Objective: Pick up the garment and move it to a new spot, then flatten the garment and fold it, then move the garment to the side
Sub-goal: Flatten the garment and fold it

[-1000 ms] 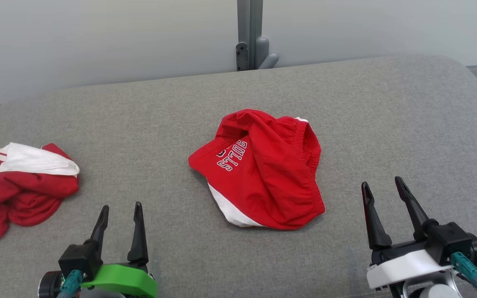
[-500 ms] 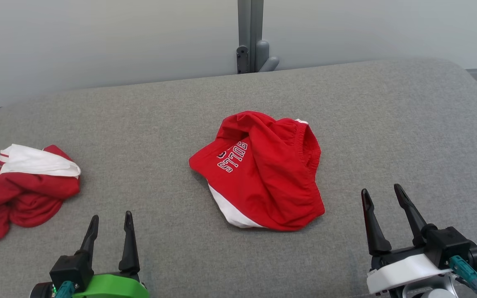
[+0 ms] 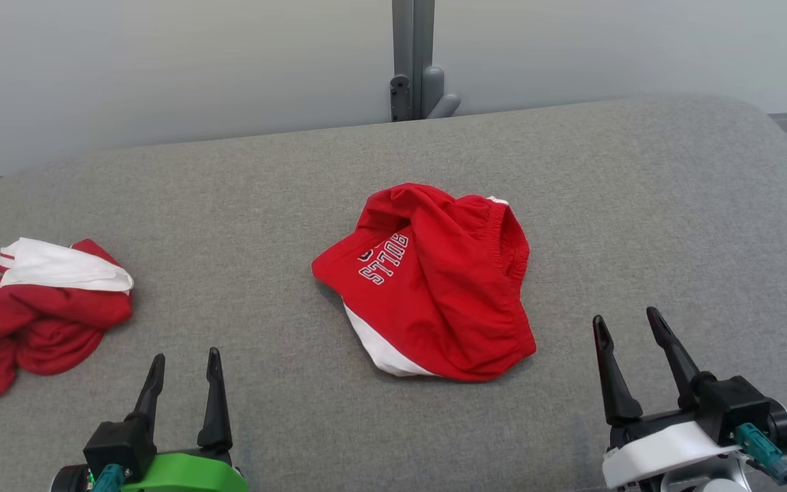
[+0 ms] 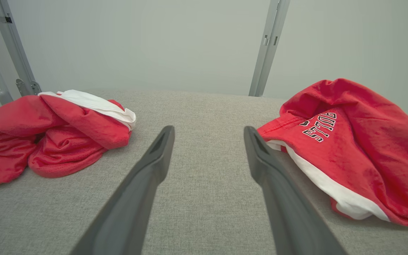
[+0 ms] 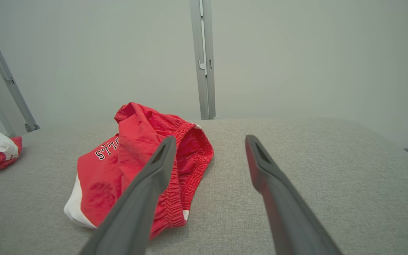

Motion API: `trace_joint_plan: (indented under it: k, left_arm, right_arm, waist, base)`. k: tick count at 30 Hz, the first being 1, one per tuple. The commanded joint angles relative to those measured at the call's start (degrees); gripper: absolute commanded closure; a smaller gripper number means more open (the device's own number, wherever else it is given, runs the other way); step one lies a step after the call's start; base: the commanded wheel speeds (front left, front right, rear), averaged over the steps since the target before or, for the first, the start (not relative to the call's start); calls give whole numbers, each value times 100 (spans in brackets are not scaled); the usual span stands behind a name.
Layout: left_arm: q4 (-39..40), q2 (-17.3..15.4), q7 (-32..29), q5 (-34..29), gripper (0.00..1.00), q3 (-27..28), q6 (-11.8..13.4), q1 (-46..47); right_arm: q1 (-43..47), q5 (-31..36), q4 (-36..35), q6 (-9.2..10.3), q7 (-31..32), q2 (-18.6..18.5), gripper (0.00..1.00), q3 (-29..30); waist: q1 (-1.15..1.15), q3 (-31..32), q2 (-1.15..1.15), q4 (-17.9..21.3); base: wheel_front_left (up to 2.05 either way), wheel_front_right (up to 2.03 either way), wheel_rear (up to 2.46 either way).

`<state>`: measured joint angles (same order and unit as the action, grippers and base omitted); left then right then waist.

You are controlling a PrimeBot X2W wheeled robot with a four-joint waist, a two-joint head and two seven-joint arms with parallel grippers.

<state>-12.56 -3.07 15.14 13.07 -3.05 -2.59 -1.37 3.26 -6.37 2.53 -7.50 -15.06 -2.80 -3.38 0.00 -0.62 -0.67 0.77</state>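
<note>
A crumpled pair of red shorts [image 3: 434, 287] with white trim and white lettering lies in the middle of the grey cushion [image 3: 639, 205]; the shorts [image 4: 352, 141] show at the right of the left wrist view, and the shorts [image 5: 126, 166] sit left of centre in the right wrist view. My left gripper [image 3: 185, 362] stands open at the lower left, well short of the shorts. My right gripper [image 3: 626, 324] is open at the lower right, just right of the shorts' near corner. Nothing lies between either pair of fingers.
A second red and white garment [image 3: 31, 307] is bunched at the cushion's left edge, also the garment [image 4: 48, 131] in the left wrist view. A grey metal post [image 3: 414, 61] stands against the pale wall behind the cushion. Bare cushion stretches to the right.
My left gripper has drawn back toward the bottom edge and a little left. The right gripper has dropped slightly. The shorts lie as before.
</note>
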Motion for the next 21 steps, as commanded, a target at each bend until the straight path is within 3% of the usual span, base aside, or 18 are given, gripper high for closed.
trace_joint_plan:
  k: [1,7,13,21]
  left_arm:
    - [10,5,2,-53,0,5,-44,-51]
    - [-33,15,2,-59,0,-90,-79,-1]
    - [-2,18,2,16,0,-224,-73,75]
    - [37,16,3,70,0,-392,18,125]
  right_arm:
    - [63,48,54,2,-17,-17,0,-21]
    - [-22,375,649,2,-18,-15,0,-142]
    - [-431,973,1746,3,-17,-25,0,-297]
    - [-1258,1157,3025,3,-17,-251,0,-389]
  waist:
    - [0,3,67,-10]
    - [0,5,67,-119]
    - [0,-66,67,-347]
    - [0,-233,67,-769]
  base:
    - [0,0,0]
    - [0,0,0]
    - [0,0,0]
    - [0,0,0]
